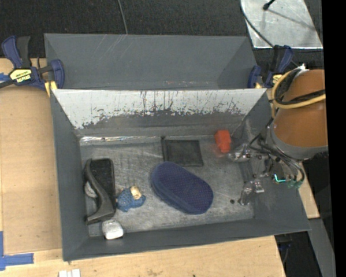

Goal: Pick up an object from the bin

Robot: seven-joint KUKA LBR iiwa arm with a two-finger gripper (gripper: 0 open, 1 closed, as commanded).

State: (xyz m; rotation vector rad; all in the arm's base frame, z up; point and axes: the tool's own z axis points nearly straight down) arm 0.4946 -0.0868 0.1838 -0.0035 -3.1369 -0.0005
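We see the arm's gripper (245,173) low over the right end of the grey metal bin (67,169), its orange-covered wrist (302,114) reaching in over the bin's right wall. The two thin metal fingers (239,156) stand wide apart, one toward the back wall and one toward the front. Bare bin floor lies between them; they grip nothing and, as far as we can make out, touch none of the loose things. Nearest is a small orange-red block (222,141), near the back right corner of the floor, just beside the rearward finger and apart from it. To its left a flat black square (183,152) lies against the foot of the back wall. A dark blue oval mesh pad (181,188) fills the middle of the floor, near the gripper but clear of it. Well apart, at the left end, lie a long black object (100,188), a small blue figure (129,199) with a tan part, and a small white piece (112,229) in the front left corner.
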